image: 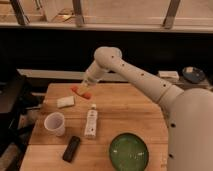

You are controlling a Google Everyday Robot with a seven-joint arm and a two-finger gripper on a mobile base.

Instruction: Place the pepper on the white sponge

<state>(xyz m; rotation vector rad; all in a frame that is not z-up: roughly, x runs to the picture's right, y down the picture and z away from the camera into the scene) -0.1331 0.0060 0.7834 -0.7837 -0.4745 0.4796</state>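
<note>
Possibly lab or office test area: wooden table [130,107], window frames [77,12] behind, robot arm [140,77] over table.

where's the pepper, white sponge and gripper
small orange-red pepper [78,90]: camera view, left end
flat off-white rectangular sponge [65,102]: camera view, top face
gripper [86,86]: camera view, fingertips shut on pepper, right of sponge

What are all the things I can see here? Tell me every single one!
pepper: one, orange-red, held in the pincer, over the table's back left
sponge: one, white, on the table, left of the pepper
cup: one, white, table's left side
tube: one, white, middle of table
flat black object: one, front left
bowl: one, green, front right
table: one, light wood
arm: one, white, reaching from right
pincer: one, shut on the pepper
</note>
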